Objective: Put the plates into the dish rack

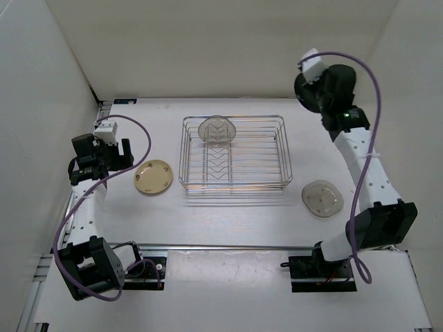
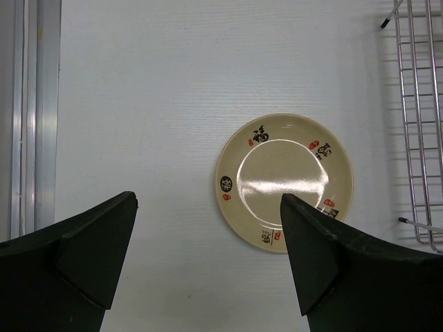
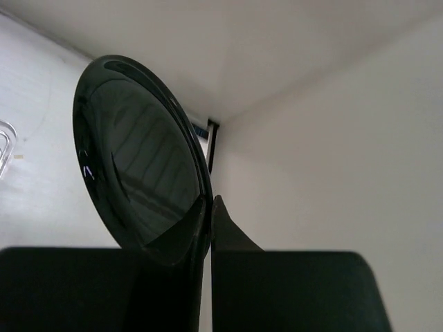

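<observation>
The silver wire dish rack (image 1: 277,155) stands mid-table with one pale grey plate (image 1: 217,130) upright in its dividers at the far end. The tan-yellow plate (image 1: 154,176) lies flat left of the rack; it also shows in the left wrist view (image 2: 284,181). My left gripper (image 2: 208,204) is open above the table just left of it (image 1: 116,153). A second pale grey plate (image 1: 322,198) lies flat right of the rack. My right gripper (image 3: 210,202) is shut on the rim of the glossy black plate (image 3: 135,162), held high at the back right (image 1: 308,86).
White walls close in the table on the left, back and right. A metal rail (image 2: 31,117) runs along the left table edge. The rack's corner (image 2: 415,124) shows at the right of the left wrist view.
</observation>
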Robot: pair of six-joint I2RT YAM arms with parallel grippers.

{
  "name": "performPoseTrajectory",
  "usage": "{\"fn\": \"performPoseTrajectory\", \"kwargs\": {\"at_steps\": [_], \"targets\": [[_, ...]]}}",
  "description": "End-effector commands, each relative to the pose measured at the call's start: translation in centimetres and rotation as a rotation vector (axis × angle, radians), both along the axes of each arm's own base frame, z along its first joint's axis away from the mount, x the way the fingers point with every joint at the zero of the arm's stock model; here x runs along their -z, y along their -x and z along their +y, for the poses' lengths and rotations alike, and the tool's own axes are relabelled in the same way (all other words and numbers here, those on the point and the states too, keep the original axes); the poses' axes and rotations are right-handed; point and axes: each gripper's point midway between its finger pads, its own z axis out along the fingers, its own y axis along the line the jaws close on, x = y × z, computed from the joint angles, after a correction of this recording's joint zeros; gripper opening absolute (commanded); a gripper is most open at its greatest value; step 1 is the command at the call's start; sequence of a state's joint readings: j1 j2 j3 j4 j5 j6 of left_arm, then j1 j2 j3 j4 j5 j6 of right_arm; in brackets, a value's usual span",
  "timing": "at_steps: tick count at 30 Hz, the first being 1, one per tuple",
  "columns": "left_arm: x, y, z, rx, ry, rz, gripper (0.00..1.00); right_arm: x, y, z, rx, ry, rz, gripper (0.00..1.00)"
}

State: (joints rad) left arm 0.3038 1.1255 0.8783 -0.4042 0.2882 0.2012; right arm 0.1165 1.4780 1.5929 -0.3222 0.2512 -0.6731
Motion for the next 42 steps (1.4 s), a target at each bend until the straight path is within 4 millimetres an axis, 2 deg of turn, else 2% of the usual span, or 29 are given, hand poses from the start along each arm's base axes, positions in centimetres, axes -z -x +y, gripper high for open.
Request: {"fn": "performPoseTrajectory", "kwargs": {"at_steps": [1,2,4,5,6,8,9,10,12,13,18,19,21,22,24,27,31,32,37,42], "targets": [[-1.0,0.5,-0.4,0.018,0.004,-0.032,0.95,-5.9,0.3,2.5,0.011,0.286,-0.189,0.00],[-1.0,0.5,-0.4,0.018,0.004,-0.032,0.95,-5.8,0.3,5.0,-0.035,0.327,-0.209,0.00],[-1.0,0.5,-0.4,0.018,0.004,-0.032,0.96,-5.5,0.1,7.0,-0.069,0.428,-0.253,0.00],[-1.0,0.5,-0.4,0.018,0.004,-0.032,0.96,-5.4,0.3,9.0,-0.112,0.448,-0.273,0.00],[-1.0,0.5,-0.4,0.018,0.004,-0.032,0.96,-4.8,0.4,10.0,-0.139,0.492,-0.275,0.00],[-1.0,0.5,-0.4,0.018,0.004,-0.032,0.96,-4.9,0.9,12.9,-0.205,0.503,-0.319,0.00],[-1.0,0.4,-0.4,0.023,-0.003,-0.032,0.96,-4.1,1.0,13.8,-0.229,0.531,-0.313,0.00],[-1.0,0.4,-0.4,0.023,-0.003,-0.032,0.96,-4.1,1.5,15.6,-0.270,0.533,-0.337,0.00],[-1.0,0.4,-0.4,0.023,-0.003,-0.032,0.96,-2.8,1.9,17.3,-0.320,0.587,-0.340,0.00],[-1.0,0.4,-0.4,0.023,-0.003,-0.032,0.96,-3.1,2.4,18.5,-0.341,0.590,-0.371,0.00],[-0.9,0.1,-0.3,0.028,-0.008,-0.024,0.96,-0.8,2.9,22.9,-0.463,0.616,-0.344,0.00],[-0.9,0.1,-0.3,0.028,-0.008,-0.024,0.96,-1.2,3.4,24.0,-0.493,0.612,-0.355,0.00],[-0.9,0.1,-0.3,0.028,-0.008,-0.024,0.96,-0.5,3.6,25.5,-0.536,0.615,-0.349,0.00],[-0.9,0.1,-0.3,0.028,-0.008,-0.024,0.96,-0.9,4.2,26.7,-0.566,0.605,-0.368,0.00],[-0.8,0.2,-0.1,0.025,-0.021,-0.023,0.96,0.0,4.8,28.7,-0.617,0.603,-0.354,0.00],[-0.8,0.2,-0.1,0.025,-0.021,-0.023,0.96,0.8,5.8,30.8,-0.690,0.581,-0.345,0.00],[-1.2,0.5,-0.2,0.025,-0.025,-0.036,0.98,1.8,6.1,32.4,-0.751,0.568,-0.343,0.00],[-0.7,0.6,0.0,0.022,-0.035,-0.024,0.98,2.3,6.3,32.9,-0.762,0.561,-0.335,0.00],[-0.6,0.8,-0.1,0.022,-0.035,-0.024,0.98,3.6,6.4,34.2,-0.825,0.543,-0.318,0.00],[-0.6,0.8,-0.1,0.027,-0.042,-0.024,0.98,4.3,6.2,34.3,-0.862,0.501,-0.296,0.00]]}}
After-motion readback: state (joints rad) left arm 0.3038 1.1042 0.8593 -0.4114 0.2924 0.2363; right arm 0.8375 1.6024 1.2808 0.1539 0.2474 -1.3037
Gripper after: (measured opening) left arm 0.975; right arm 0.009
